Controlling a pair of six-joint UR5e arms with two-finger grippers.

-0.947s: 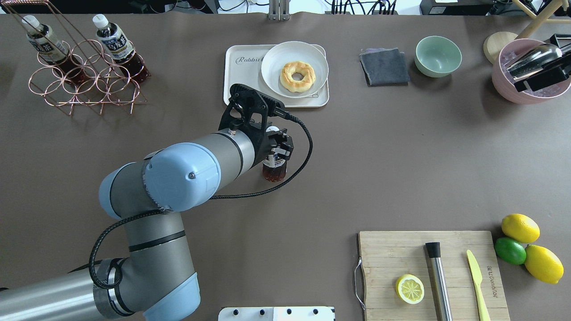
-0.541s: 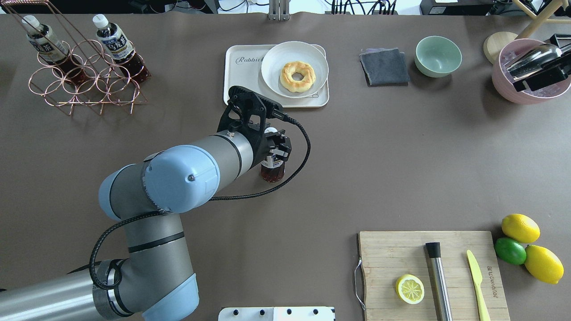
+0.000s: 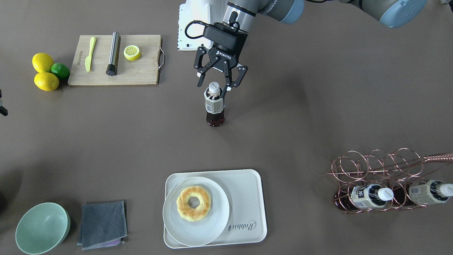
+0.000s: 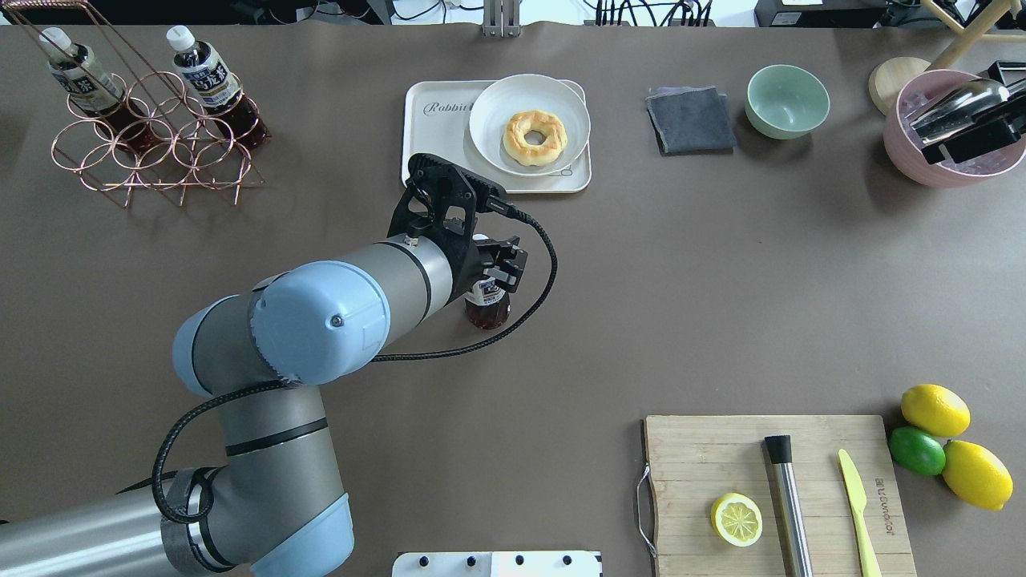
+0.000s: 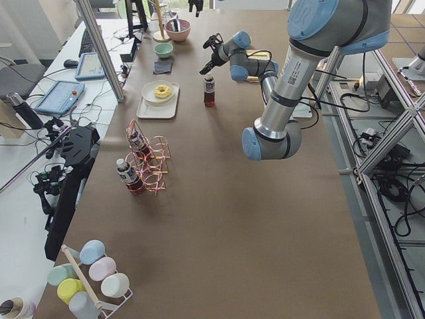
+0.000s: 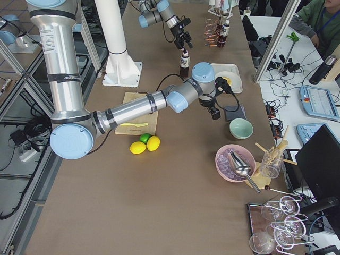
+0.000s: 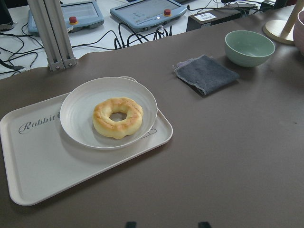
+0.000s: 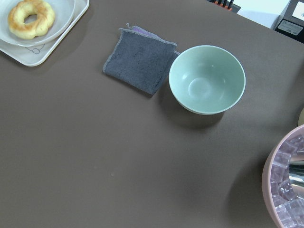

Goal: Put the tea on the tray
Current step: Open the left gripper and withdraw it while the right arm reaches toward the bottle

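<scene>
The tea bottle (image 3: 214, 106) stands upright on the bare table, nearer the robot than the tray; it also shows in the overhead view (image 4: 486, 308). My left gripper (image 3: 216, 86) is open, tilted forward, with its fingers spread just above and around the white cap. In the overhead view the left gripper (image 4: 501, 268) hides most of the bottle. The off-white "Rabbit" tray (image 4: 441, 152) lies farther out and carries a white plate (image 4: 497, 104) with a donut (image 4: 535, 137). The left wrist view shows the tray (image 7: 42, 166), not the bottle. My right gripper (image 4: 970, 136) hovers over a pink bowl; it is open.
A copper wire rack (image 4: 152, 136) at the far left holds two more alike bottles. A grey cloth (image 4: 691, 120) and a green bowl (image 4: 787, 100) lie right of the tray. A cutting board (image 4: 721, 457) with a lemon half, a muddler and a knife is at the near right.
My left arm and gripper have drifted slightly left and toward the robot. The bottle under it looks shifted a little the same way and stays upright.
</scene>
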